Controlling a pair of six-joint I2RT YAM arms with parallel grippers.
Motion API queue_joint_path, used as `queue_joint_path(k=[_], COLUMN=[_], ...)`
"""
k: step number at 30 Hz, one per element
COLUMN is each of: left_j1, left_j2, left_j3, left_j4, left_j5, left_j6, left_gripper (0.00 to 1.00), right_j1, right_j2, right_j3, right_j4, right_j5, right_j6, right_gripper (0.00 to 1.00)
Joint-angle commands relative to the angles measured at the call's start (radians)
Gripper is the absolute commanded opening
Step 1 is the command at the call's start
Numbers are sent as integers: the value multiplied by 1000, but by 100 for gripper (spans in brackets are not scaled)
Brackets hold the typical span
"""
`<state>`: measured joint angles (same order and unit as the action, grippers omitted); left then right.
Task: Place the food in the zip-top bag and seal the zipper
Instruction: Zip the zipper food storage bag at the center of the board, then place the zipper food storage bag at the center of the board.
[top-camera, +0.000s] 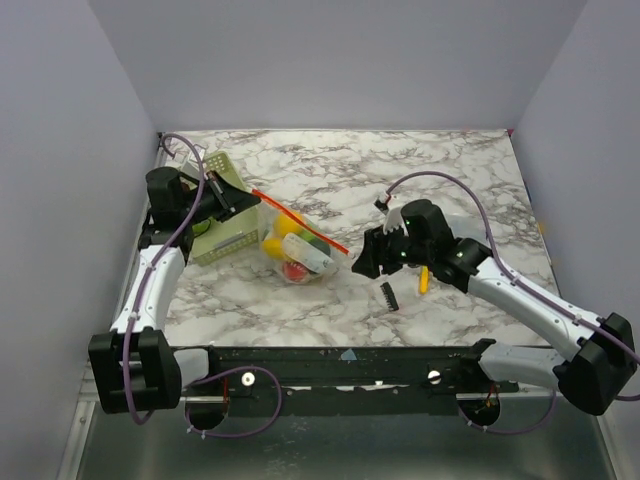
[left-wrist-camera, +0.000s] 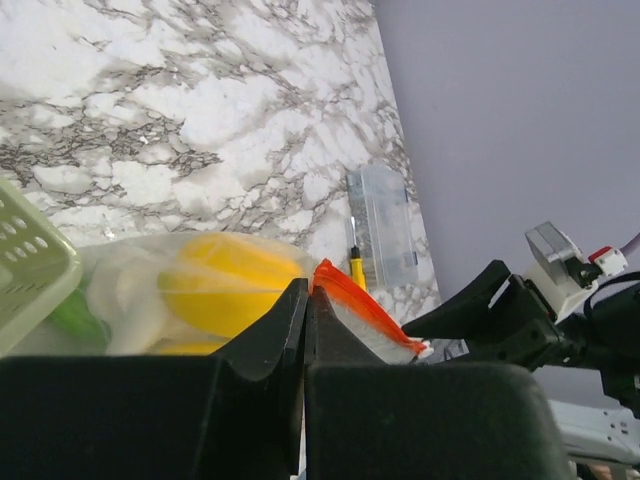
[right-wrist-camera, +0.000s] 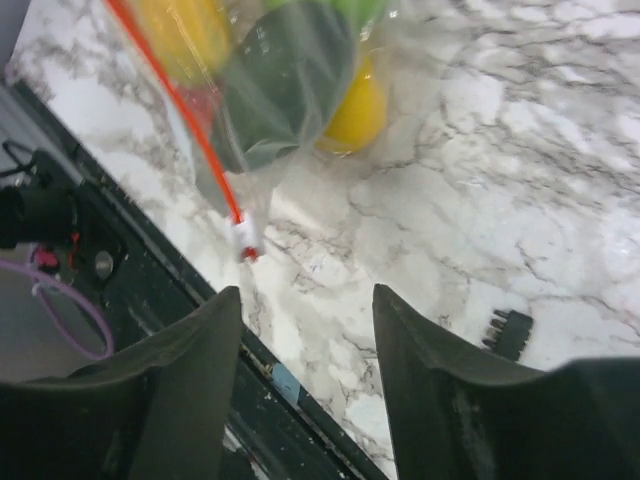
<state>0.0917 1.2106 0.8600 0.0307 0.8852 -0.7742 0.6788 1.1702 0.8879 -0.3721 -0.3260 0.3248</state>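
Note:
The clear zip-top bag (top-camera: 297, 247) lies left of the table's centre, holding yellow, red, green and whitish toy food (top-camera: 285, 243). Its red-orange zipper (top-camera: 305, 222) runs along the far edge. My left gripper (top-camera: 254, 202) is shut on the zipper's left end; the left wrist view shows the jaws (left-wrist-camera: 305, 298) pinched together with the orange strip (left-wrist-camera: 368, 308) leading out of them and yellow food (left-wrist-camera: 228, 285) behind. My right gripper (top-camera: 363, 264) is open just right of the bag. In the right wrist view it (right-wrist-camera: 308, 292) is empty, and the zipper's white end (right-wrist-camera: 247, 238) lies just beyond the fingertips.
A light green slotted basket (top-camera: 226, 214) stands behind my left gripper. A small black comb-like part (top-camera: 388, 295) and a yellow-handled screwdriver (top-camera: 423, 280) lie near my right arm. A clear rigid box (left-wrist-camera: 384, 224) lies at the right. The black front rail (right-wrist-camera: 130, 250) is close.

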Motion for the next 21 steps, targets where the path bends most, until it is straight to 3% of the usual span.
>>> queue_joint_path(k=[1, 5, 21], left_j1=[-86, -175, -412], left_j2=[-107, -56, 528], left_j3=[78, 128, 620], left_j4=[-148, -157, 4], left_j5=[-282, -438, -544], left_j6=[-8, -68, -172], left_gripper=[0, 0, 0], right_j1=[0, 1, 0], right_j2=[-74, -116, -256], right_j3=[12, 14, -15], right_j4=[8, 27, -51], right_j5=[217, 352, 469], right_j6=[76, 114, 175], right_gripper=[62, 68, 69])
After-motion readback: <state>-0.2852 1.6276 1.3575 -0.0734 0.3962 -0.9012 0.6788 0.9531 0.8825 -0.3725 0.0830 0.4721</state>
